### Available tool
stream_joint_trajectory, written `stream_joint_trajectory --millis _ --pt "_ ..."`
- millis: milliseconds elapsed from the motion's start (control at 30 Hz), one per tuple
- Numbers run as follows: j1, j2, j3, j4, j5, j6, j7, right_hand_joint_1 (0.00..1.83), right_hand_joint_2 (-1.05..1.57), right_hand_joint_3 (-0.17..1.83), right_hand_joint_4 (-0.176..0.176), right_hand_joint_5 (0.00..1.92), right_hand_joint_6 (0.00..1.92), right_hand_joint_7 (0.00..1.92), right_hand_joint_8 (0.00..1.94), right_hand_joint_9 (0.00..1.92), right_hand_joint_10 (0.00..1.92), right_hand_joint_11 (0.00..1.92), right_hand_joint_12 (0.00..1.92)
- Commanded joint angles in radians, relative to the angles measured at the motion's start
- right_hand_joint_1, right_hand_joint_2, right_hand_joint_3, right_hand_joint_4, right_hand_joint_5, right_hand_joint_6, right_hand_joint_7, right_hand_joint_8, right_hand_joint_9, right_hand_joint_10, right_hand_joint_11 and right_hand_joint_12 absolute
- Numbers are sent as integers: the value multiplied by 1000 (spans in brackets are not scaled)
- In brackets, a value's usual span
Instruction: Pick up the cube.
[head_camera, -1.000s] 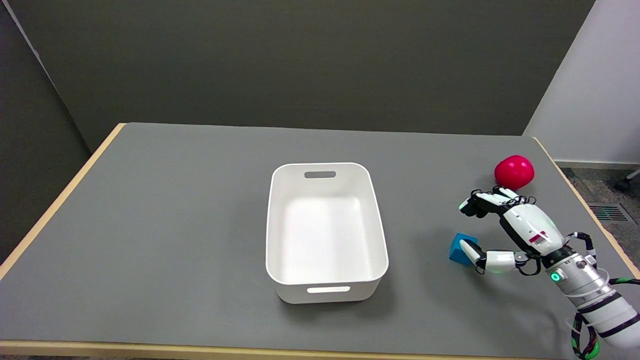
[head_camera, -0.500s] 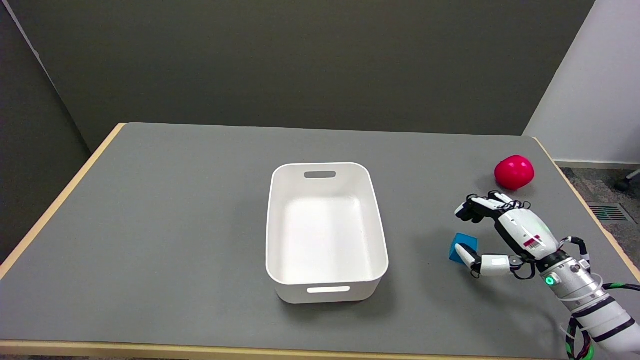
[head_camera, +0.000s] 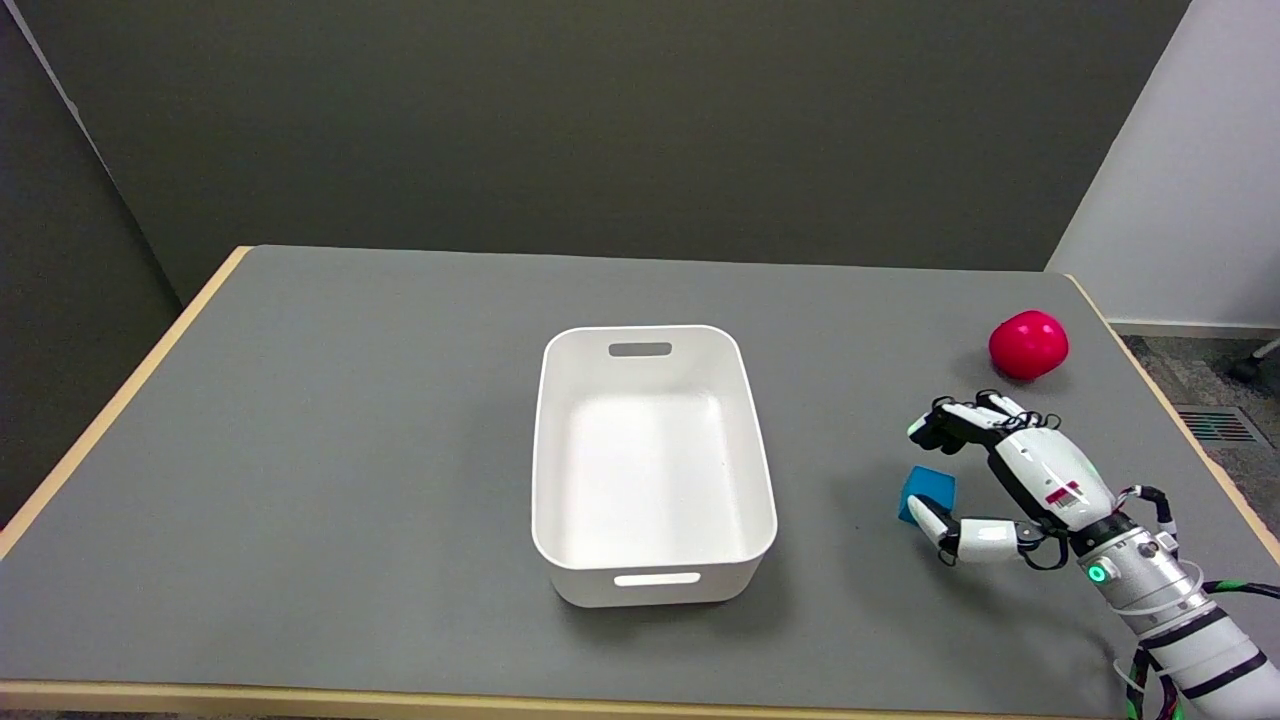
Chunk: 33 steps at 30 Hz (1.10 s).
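The cube (head_camera: 927, 492) sits on the grey bench (head_camera: 350, 450), well to the right of the white bin (head_camera: 655, 580) and nearer us than the red ball (head_camera: 1028, 343), which is off toward the far right corner. The right hand (head_camera: 1000, 480) hangs around it with the fingers (head_camera: 945, 425) arched over the far side and the thumb (head_camera: 935, 520) low on the near side, at or just against the cube's lower corner; nothing is clamped, so I'd call it spread, holding nothing. The cube looks small, blue, sharp-edged and matte, so I'd guess it is light and stiff, likely foam or wood, and not fragile. Its flat faces should take a pinch well, though a push on a corner would probably turn or skid it across the smooth bench. The best hold, to my eye, is thumb on the near face and fingers on the opposite one, square on.
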Motion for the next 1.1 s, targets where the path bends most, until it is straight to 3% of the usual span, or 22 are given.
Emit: stream_joint_trajectory --millis 33,1100 --pt "-6 -15 -11 3 1 6 -2 746 635 881 -76 459 961 603 827 515 1232 208 1451" --pt "-3 -20 -24 -21 9 -10 -2 769 637 888 -77 460 965 599 820 513 1229 210 1452"
